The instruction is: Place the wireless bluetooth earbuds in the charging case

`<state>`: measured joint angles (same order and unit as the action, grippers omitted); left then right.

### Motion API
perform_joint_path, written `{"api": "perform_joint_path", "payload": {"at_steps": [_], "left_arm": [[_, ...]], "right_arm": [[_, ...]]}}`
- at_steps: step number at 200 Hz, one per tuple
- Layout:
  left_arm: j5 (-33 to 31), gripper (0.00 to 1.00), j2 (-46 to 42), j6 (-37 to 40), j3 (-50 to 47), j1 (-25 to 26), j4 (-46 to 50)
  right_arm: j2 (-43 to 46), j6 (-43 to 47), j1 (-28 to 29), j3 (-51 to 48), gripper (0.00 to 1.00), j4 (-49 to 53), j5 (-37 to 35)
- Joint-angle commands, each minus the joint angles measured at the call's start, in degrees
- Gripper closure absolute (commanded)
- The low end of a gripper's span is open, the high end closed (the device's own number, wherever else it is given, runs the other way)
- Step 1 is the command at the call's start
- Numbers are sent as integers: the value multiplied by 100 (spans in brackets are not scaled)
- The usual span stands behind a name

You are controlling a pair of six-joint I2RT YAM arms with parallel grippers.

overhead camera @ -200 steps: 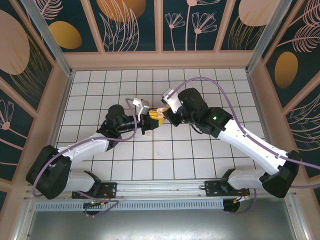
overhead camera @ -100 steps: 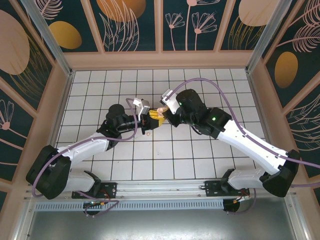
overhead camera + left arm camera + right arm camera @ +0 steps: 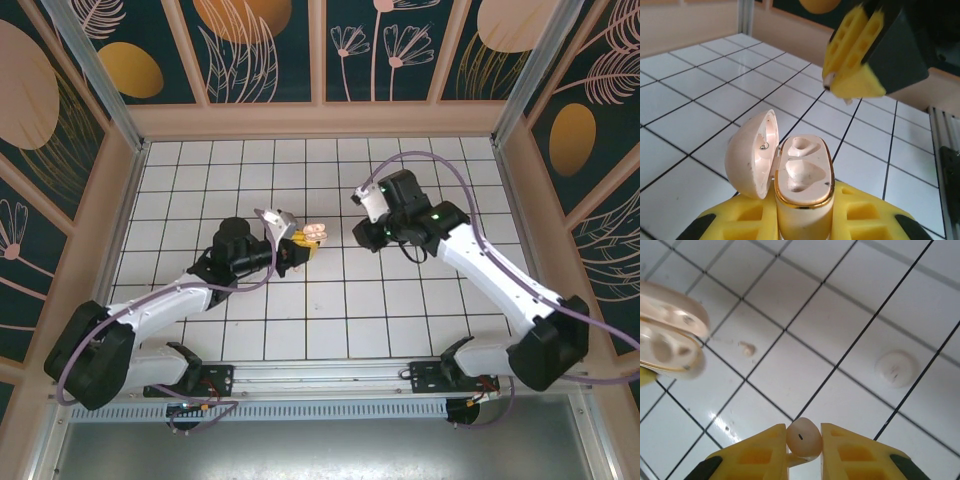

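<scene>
**Bright, even light; soft focus up close**

In the top view, bright diffuse light is falling from above; the white tiles (image 3: pixel 330 300) are reading evenly, carrying only faint, soft-edged shadows; the picture is looking sharp throughout, with grid lines splaying slightly toward the edges. In the left wrist view, a pale sheen is washing over the far tiles; the case (image 3: pixel 802 185) is showing crisp, while the right gripper (image 3: pixel 837 75) above is softening a little. In the right wrist view, the earbud (image 3: pixel 803 436) is sitting in focus; the case at the left edge is blurring heavily.
</scene>
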<state>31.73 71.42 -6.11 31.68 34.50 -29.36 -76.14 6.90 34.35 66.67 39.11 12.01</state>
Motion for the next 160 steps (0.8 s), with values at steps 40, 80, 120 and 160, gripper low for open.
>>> {"api": "perform_joint_path", "payload": {"at_steps": [40,80,120,160], "left_arm": [[-544,81,-464,379,-136,-17,637],[-571,81,-515,369,-127,-16,669],[-580,81,-509,362,-110,-14,660],[-588,81,-513,370,-101,-14,669]], "right_arm": [[-1268,-6,-53,-406,81,528,126],[-1758,68,27,-540,81,683,-166],[-2113,98,70,-647,80,625,-466],[-2322,127,90,-707,79,502,-529]]}}
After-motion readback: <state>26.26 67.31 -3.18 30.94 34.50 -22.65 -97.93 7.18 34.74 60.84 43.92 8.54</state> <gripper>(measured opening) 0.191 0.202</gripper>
